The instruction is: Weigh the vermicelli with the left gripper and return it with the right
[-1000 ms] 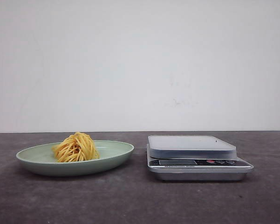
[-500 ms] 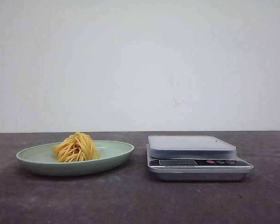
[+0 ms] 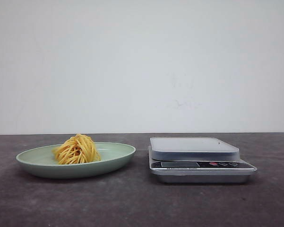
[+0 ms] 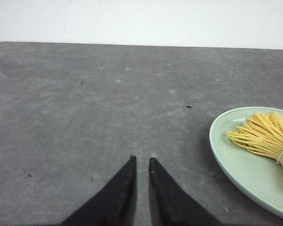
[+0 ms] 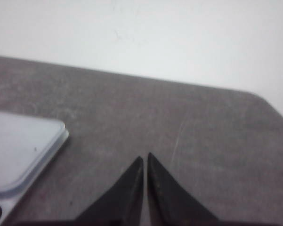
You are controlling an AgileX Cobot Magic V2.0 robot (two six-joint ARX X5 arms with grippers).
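Observation:
A bundle of yellow vermicelli [image 3: 77,149] lies in a pale green plate [image 3: 116,158] on the left of the dark table. A silver kitchen scale [image 3: 198,158] with a bare platform stands to the right of the plate. Neither gripper shows in the front view. In the left wrist view my left gripper [image 4: 141,159] is shut and empty over bare table, with the plate [image 4: 230,162] and vermicelli [image 4: 266,139] off to one side. In the right wrist view my right gripper [image 5: 145,156] is shut and empty over bare table, apart from the scale's corner [image 5: 23,150].
A plain white wall stands behind the table. The table's rounded far corner [image 5: 261,101] shows in the right wrist view.

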